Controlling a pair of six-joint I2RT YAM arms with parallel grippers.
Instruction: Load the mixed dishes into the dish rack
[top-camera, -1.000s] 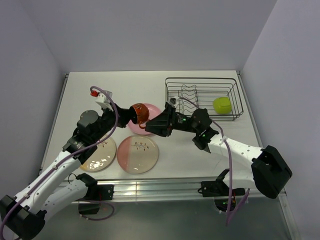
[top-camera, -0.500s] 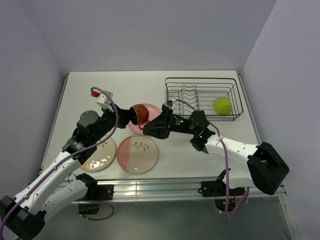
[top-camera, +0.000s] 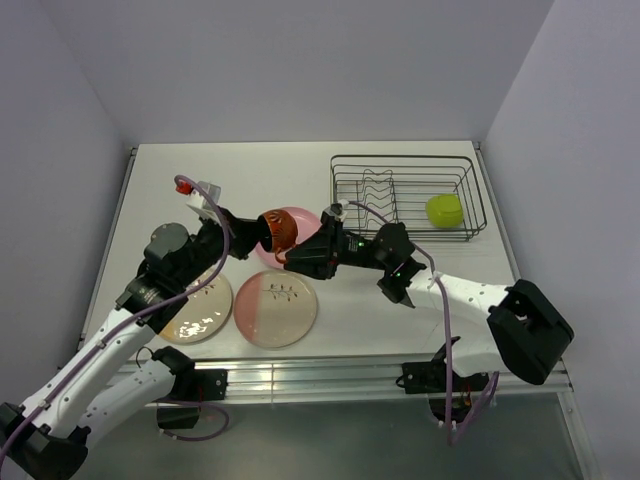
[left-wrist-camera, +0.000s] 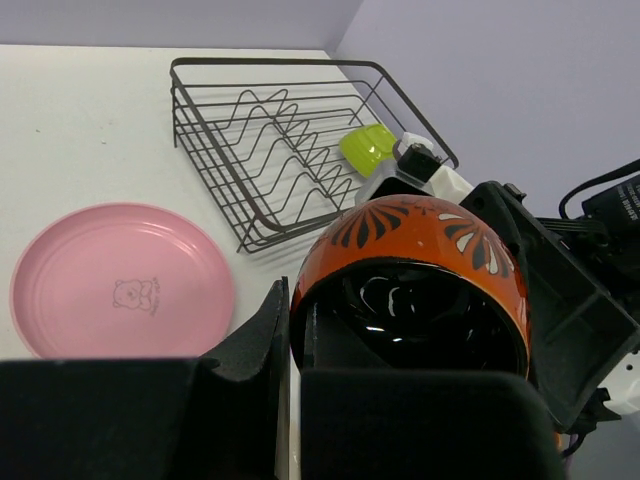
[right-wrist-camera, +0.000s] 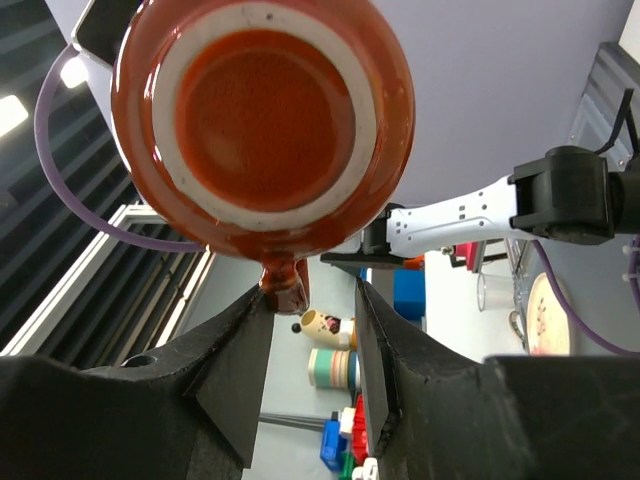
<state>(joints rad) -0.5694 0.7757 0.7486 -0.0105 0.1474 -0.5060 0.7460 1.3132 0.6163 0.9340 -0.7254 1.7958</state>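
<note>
My left gripper (top-camera: 258, 229) is shut on the rim of the small orange-red cup (top-camera: 280, 228), one finger inside and one outside (left-wrist-camera: 295, 310), and holds it on its side above the plain pink plate (top-camera: 305, 222). My right gripper (top-camera: 293, 257) is open just right of and below the cup. In the right wrist view the cup's base (right-wrist-camera: 262, 110) faces me and its handle (right-wrist-camera: 283, 283) sits between my open fingers (right-wrist-camera: 308, 300), close against the left one. The lime-green bowl (top-camera: 444, 210) lies in the dish rack (top-camera: 400, 160). The white squarish bowl is out of view.
The pink-and-cream plate (top-camera: 277, 308) and the yellow-and-cream plate (top-camera: 197, 312) lie flat near the table's front edge, under the left arm. The rack's wavy dividers (left-wrist-camera: 290, 140) hold no plates. The pink plate (left-wrist-camera: 120, 280) lies left of the rack.
My right gripper has barely moved; its open fingers straddle the cup's handle. My left arm has shifted slightly while keeping hold of the cup.
</note>
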